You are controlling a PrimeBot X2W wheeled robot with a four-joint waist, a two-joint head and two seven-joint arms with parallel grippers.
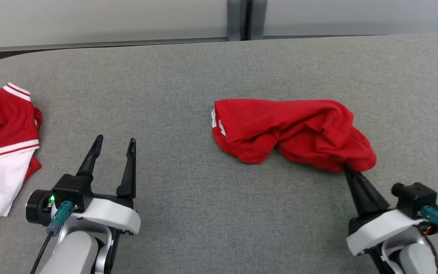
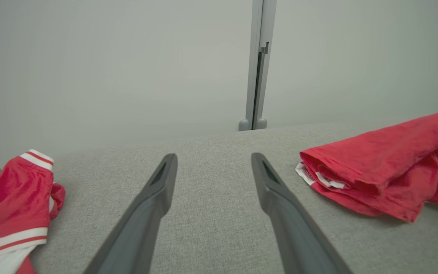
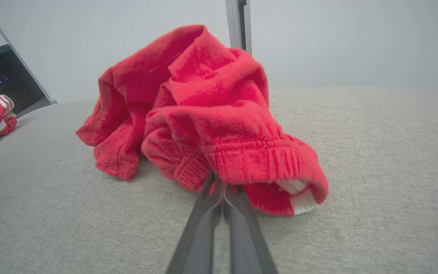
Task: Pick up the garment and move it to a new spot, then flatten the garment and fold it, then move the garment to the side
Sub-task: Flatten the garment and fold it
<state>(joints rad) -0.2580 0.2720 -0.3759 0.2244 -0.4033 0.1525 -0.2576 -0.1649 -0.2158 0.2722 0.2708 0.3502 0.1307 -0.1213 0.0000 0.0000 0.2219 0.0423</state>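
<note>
Here right jaws pinch garment (image 1: 299, 129); left jaws apart.

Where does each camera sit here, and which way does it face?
Head view: above, looking forward and down at the table; both grippers show, left gripper open, right gripper shut on the red garment.
Left wrist view: low, along its open fingers toward the wall; red garment to the right.
Right wrist view: low, along its shut fingers into the red garment.
Shared: all three show the red-and-white garment at the left.
</note>
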